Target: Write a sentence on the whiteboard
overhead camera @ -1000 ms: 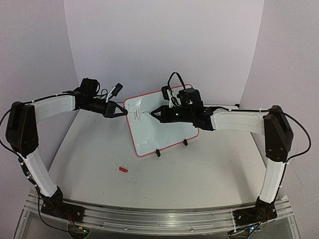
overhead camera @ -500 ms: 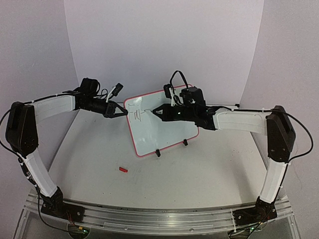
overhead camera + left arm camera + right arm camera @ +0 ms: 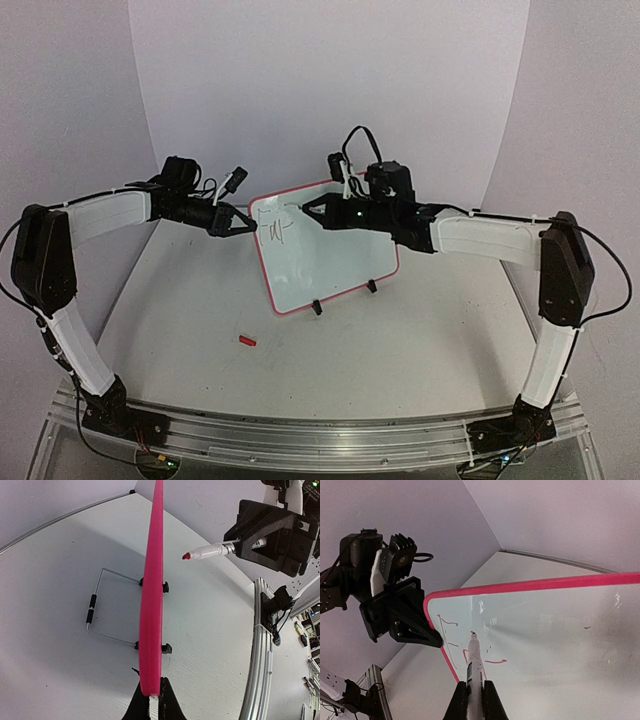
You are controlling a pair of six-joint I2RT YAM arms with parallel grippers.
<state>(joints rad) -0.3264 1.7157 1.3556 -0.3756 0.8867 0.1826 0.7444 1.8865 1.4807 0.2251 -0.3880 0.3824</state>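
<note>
The whiteboard (image 3: pixel 340 265) stands tilted on its clip feet, white with a red-pink rim (image 3: pixel 152 580). My left gripper (image 3: pixel 252 226) is shut on the board's left edge, its tips pinching the rim (image 3: pixel 152 700). My right gripper (image 3: pixel 308 211) is shut on a marker (image 3: pixel 475 662), which points at the upper left of the board (image 3: pixel 560 625). In the left wrist view the marker's red tip (image 3: pixel 186 556) hangs a short way off the board face. The sentence (image 3: pixel 275 228) is only a few thin strokes (image 3: pixel 447 622) near the left rim.
A small red marker cap (image 3: pixel 247 341) lies on the table in front of the board, toward the left. A wire stand (image 3: pixel 97 607) props the board from behind. Grey backdrop walls close the table at the back and sides.
My right gripper has carried the marker up and back, from the strokes at mid-height to near the board's top edge. The left gripper and the board have stayed put.
</note>
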